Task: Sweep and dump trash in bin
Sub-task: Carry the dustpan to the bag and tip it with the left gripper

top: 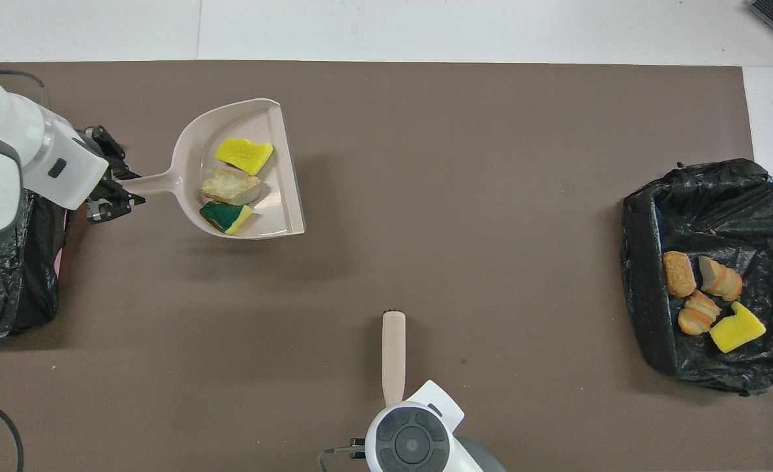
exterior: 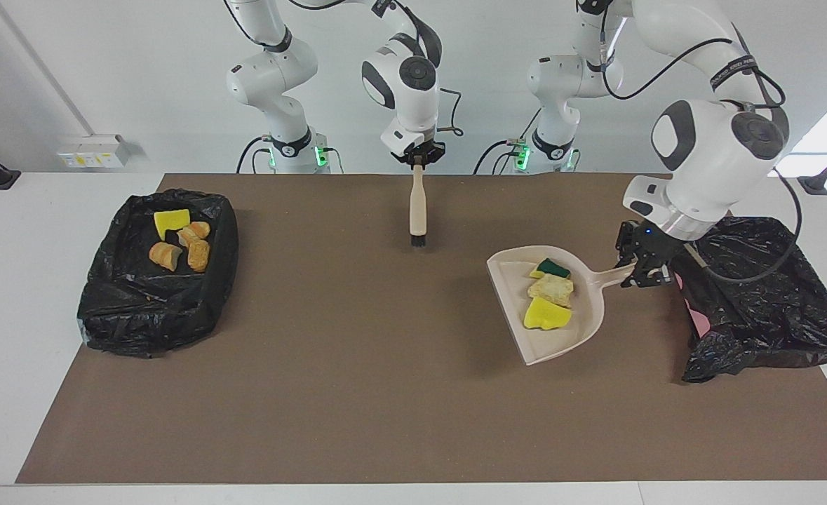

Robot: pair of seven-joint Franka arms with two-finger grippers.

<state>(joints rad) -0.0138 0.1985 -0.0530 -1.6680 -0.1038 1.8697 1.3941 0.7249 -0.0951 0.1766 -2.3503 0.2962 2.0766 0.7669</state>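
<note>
While the left gripper (exterior: 641,270), clamped on the dustpan (exterior: 560,337) handle, carries three scraps (exterior: 550,289) just beside the bin (exterior: 771,308) at the left arm's end, the right gripper (exterior: 419,160) waits, clamped on the brush (exterior: 418,210). Step: carrying to dump. Next: lift over the bin's rim, tip.

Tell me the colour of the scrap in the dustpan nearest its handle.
Pale tan, like bread; the overhead view shows it best.

surface (exterior: 34,294): white, with a brown mat (exterior: 357,393) on it
on the mat: two black-lined bins (exterior: 153,308) (exterior: 764,315), one at each end
</note>
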